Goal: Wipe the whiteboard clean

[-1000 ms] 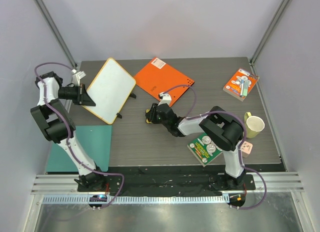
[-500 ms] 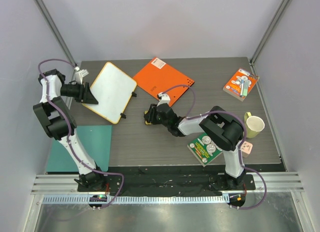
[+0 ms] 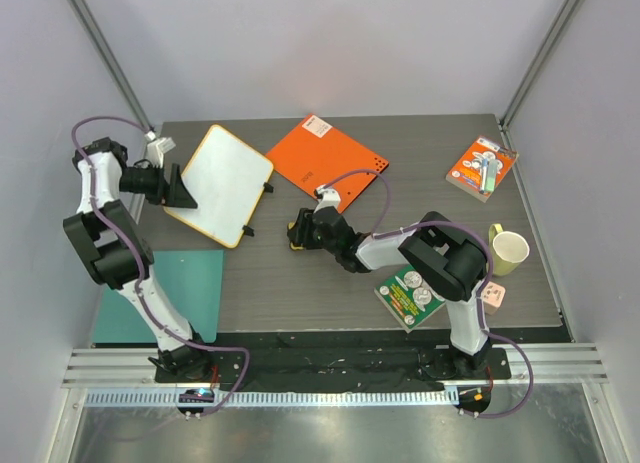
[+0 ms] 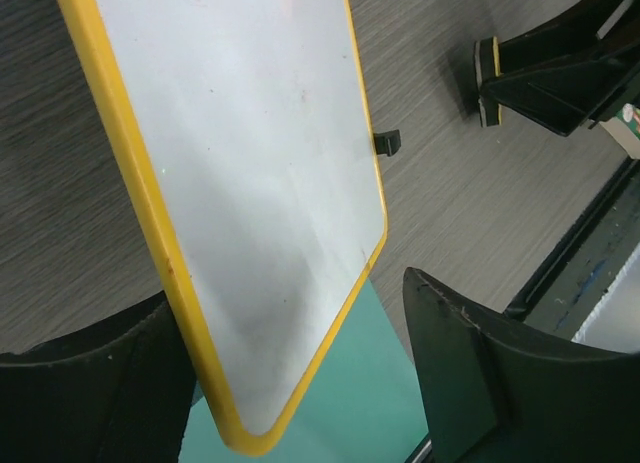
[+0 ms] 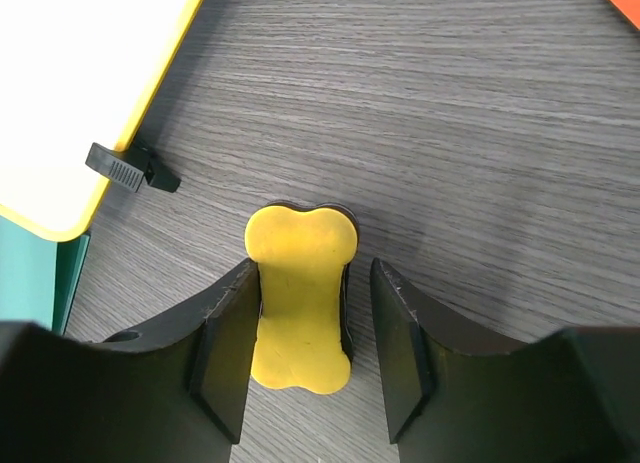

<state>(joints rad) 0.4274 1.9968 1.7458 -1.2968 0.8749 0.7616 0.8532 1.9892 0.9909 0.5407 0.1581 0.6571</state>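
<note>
The whiteboard point(image 3: 220, 183) lies at the back left of the table, its white face wiped apart from a faint grey smudge point(image 4: 240, 313). My left gripper point(image 3: 183, 191) is at its left edge and stands open. In the left wrist view the yellow rim point(image 4: 150, 213) runs beside one finger, with a wide gap to the other, so my left gripper point(image 4: 285, 293) holds nothing. A yellow bone-shaped eraser point(image 5: 300, 303) rests on the table between the jaws of my right gripper point(image 5: 315, 268), which is open. One finger is against the eraser and the other stands clear of it.
A solid orange board point(image 3: 325, 163) lies behind the right gripper and a teal sheet point(image 3: 165, 293) at the front left. A small black clip point(image 5: 125, 168) sticks out at the whiteboard's edge. A packaged tool point(image 3: 482, 168), a cup point(image 3: 510, 251) and a green pack point(image 3: 410, 293) sit on the right.
The left jaws opened and let go of the whiteboard, which settled flatter and shifted slightly right. The right jaws opened off the eraser, which stays on the table.
</note>
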